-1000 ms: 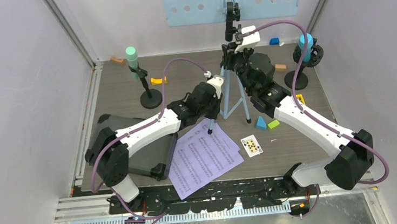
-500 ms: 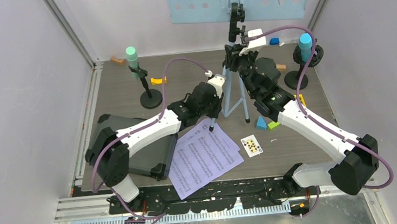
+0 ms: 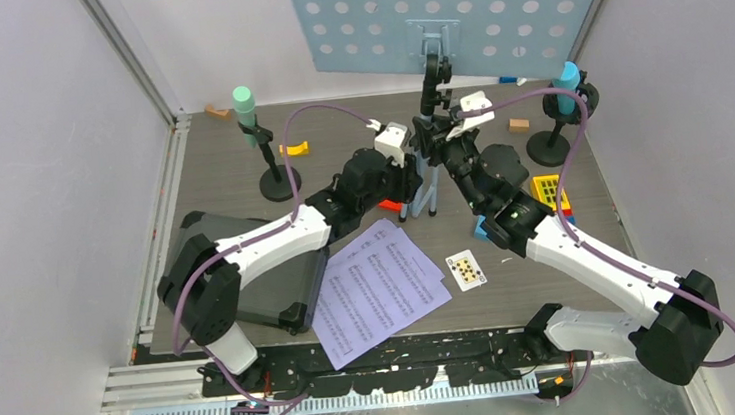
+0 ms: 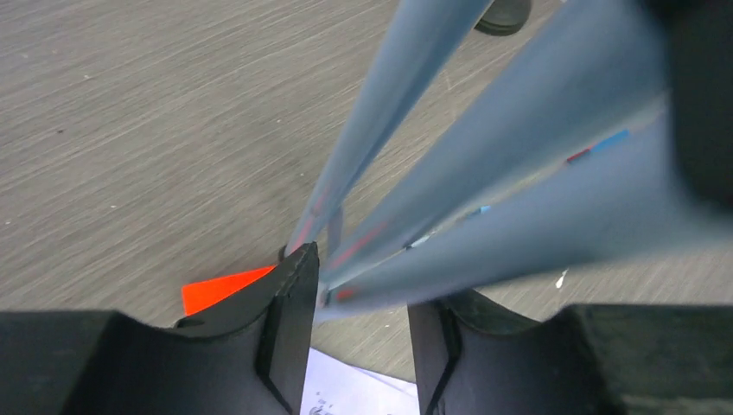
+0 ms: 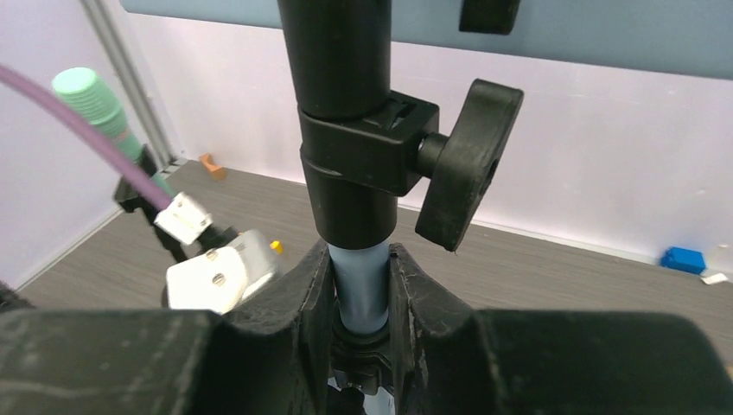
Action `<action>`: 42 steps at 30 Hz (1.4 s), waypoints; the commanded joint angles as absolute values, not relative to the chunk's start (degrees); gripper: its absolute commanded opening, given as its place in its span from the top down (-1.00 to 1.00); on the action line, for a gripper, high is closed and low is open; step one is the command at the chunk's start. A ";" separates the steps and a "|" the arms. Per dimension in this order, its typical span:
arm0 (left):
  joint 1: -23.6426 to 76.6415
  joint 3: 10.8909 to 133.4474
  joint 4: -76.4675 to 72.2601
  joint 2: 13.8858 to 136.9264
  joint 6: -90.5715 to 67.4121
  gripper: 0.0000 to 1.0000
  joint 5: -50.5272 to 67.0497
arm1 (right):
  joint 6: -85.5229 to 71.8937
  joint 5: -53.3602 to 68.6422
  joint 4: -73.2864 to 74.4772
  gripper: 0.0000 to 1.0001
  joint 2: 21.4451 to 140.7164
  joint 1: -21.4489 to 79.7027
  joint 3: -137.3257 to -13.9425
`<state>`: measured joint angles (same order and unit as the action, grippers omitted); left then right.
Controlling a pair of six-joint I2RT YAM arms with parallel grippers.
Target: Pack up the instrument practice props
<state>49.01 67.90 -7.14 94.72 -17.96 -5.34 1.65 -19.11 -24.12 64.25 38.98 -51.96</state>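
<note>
- The pale blue perforated music rack (image 3: 447, 10) fills far more of the upper frame in the top view than a second ago, so the stand has tipped or risen toward the camera.
- Its tripod legs (image 4: 484, 199), splayed on the counter (image 3: 230, 169) a moment before, are now drawn closer together.
- The left gripper (image 4: 363, 303) is opening at the legs, with a red block (image 4: 220, 290) just beside it.
- The right gripper (image 5: 361, 285) is pressed onto the pale blue pole just beneath the black clamp knob (image 5: 467, 156).
- The stand looks only partly folded and still stands upright.
- The lilac sheet-music pages (image 3: 378, 287) at lower centre, the green microphone (image 3: 244, 106) at upper left and the blue microphone (image 3: 565, 78) at upper right remain unpacked.
</note>
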 commanded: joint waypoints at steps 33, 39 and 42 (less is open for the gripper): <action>48.96 56.00 -48.71 98.41 -9.41 -0.99 0.86 | -7.25 -22.15 -25.49 1.00 64.29 43.24 -54.33; 48.96 55.36 -49.85 101.07 -12.71 -0.32 -1.35 | -8.40 -21.18 -23.50 1.00 64.48 43.24 -56.13; 48.96 54.96 -51.25 102.20 -13.83 0.25 -0.28 | -8.39 -21.04 -23.23 1.00 64.64 43.24 -56.73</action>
<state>49.04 54.83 -46.92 100.53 -11.57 -0.82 -1.06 -22.37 -21.19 64.55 42.52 -53.39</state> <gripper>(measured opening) 0.533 0.301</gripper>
